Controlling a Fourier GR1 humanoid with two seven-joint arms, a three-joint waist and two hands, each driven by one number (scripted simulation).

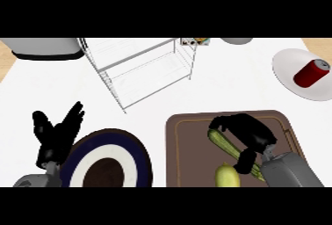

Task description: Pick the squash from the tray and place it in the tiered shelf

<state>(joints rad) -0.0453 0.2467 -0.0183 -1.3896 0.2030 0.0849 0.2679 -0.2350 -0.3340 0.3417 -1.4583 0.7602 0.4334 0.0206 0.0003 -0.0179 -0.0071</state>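
Two hands show — the right hand curls over a green squash on the brown tray, a yellow one just below it, the tiered shelf far up-left — while the left hand rests open.

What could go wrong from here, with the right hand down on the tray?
Two vegetables lie close on the tray: a green one under the right hand and a pale yellow one beside it. The fingers may close on the wrong one or nudge its neighbour. Carrying toward the tiered shelf, the load could catch on its wire frame. The left hand rests open.
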